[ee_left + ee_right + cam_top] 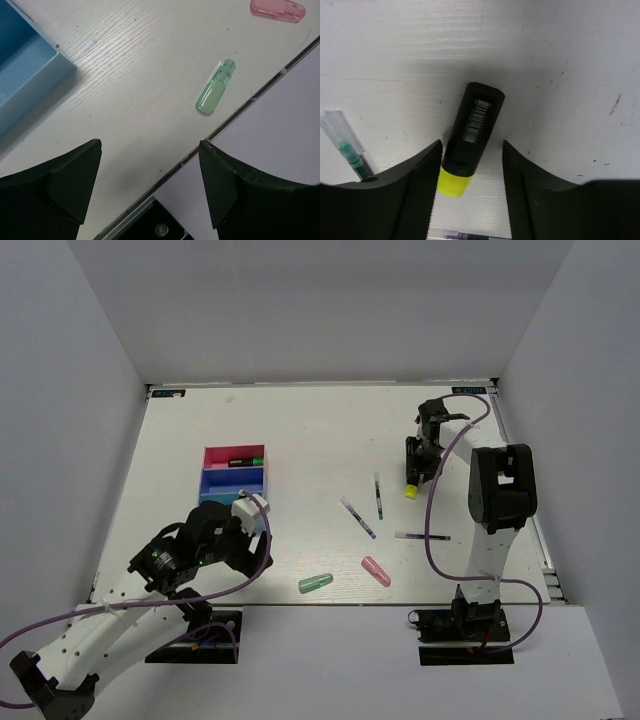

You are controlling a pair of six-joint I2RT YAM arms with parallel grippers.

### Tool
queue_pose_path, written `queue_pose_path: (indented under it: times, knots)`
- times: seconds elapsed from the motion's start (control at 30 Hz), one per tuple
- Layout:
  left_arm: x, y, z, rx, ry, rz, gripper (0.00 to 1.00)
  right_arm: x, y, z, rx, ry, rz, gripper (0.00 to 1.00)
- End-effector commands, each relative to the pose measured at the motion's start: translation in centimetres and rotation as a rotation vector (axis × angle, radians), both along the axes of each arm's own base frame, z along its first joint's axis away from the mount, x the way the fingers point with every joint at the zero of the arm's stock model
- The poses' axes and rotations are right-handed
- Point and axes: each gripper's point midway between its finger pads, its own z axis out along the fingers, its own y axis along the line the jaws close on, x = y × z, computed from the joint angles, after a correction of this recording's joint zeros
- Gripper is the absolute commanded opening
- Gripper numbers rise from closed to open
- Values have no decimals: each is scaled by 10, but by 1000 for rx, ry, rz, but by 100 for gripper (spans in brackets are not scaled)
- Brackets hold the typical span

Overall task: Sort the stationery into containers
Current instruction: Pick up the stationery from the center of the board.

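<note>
A stubby black marker with a yellow cap (pixel 475 120) lies flat on the white tabletop (pixel 300 420) toward the far right, barcode label facing up. The right end effector (pixel 471 150) straddles it with its fingers spread. One finger is close against the marker's side and a strip of tabletop shows between the marker and the other finger, so the marker is not pinched.

Just left of it lies a thin dark pen (pixel 378 495), pointing roughly toward the far edge. A second thin dark pen (pixel 357 517) lies slanted beside that one, and a third thin dark pen (pixel 421 536) lies crosswise nearer the front.

Close to the front edge, a pastel pink capsule piece (pixel 376 571) and a pastel green capsule piece (pixel 315 583) lie on their sides, near each other but apart.

The plastic organizer of three joined rectangular bins (pixel 235 480) sits on the left half of the tabletop, well apart from the scattered items. Its magenta-pink bin (pixel 215 453) is farthest back and holds a black marker with a green cap (pixel 245 461) lying lengthwise. The dark blue bin (pixel 233 481) is in the middle. The light blue bin (pixel 25 65) is nearest the front and mostly covered by the left arm in the top view.

The left end effector (pixel 150 150) hangs above bare tabletop just beside the light blue bin's corner, with its fingers spread wide and nothing between them. The green capsule lies beyond its fingertips, next to the tabletop's front edge.
</note>
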Motion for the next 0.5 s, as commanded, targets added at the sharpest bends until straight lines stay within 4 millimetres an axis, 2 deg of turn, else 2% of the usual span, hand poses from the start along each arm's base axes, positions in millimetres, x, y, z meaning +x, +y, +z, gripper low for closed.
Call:
queue_pose_path:
  times: [0.0, 0.1, 0.13, 0.27, 0.37, 0.47]
  knots:
    - [-3, -3, -2, -14, 8, -13, 89, -19, -6, -27, -71, 58, -63, 50]
    - [-3, -2, -6, -3, 11, -7, 89, -24, -9, -32, -111, 57, -65, 38]
    - [-3, -2, -8, 3, 14, -9, 89, -26, -11, -34, -122, 64, -66, 26]
    - [1, -2, -9, 24, 12, -7, 89, -33, -6, -33, -92, 88, -47, 2]
    - [4, -4, -6, 29, 9, -12, 88, -28, 8, -14, -23, 47, 44, 0]
    - [8, -8, 1, 28, -8, -23, 88, -18, 40, 29, 107, -67, 246, 0]
